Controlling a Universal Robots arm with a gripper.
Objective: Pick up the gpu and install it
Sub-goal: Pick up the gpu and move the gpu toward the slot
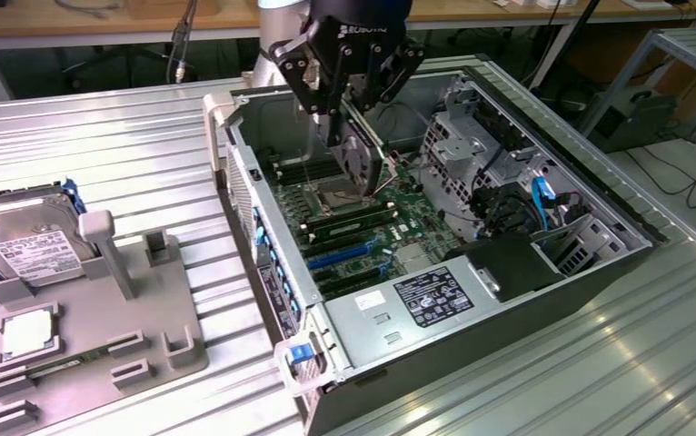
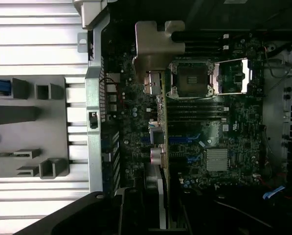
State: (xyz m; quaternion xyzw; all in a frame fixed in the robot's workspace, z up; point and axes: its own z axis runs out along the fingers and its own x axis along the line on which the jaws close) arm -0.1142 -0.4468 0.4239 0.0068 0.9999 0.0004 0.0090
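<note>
The gpu (image 1: 362, 168) is a thin dark card that hangs edge-down inside the open computer case (image 1: 269, 272), just above the motherboard (image 1: 415, 227). My gripper (image 1: 348, 118) is shut on its upper edge, one finger on each side. In the wrist view the gpu (image 2: 161, 147) shows edge-on as a narrow strip running along the board, with its silvery end bracket (image 2: 158, 44) near the case's rear wall. The gripper (image 2: 158, 215) appears there as dark shapes around the card's near end. The card sits above the region of the blue expansion slots (image 1: 342, 256).
On the exterior view's left a grey holder tray (image 1: 142, 327) carries a silver hard drive (image 1: 33, 245) and a small square chip (image 1: 27, 331). Inside the case are the open CPU socket (image 1: 330, 195), drive cages (image 1: 470, 145), blue cables (image 1: 542, 195) and a silver-grey power supply (image 1: 512, 263).
</note>
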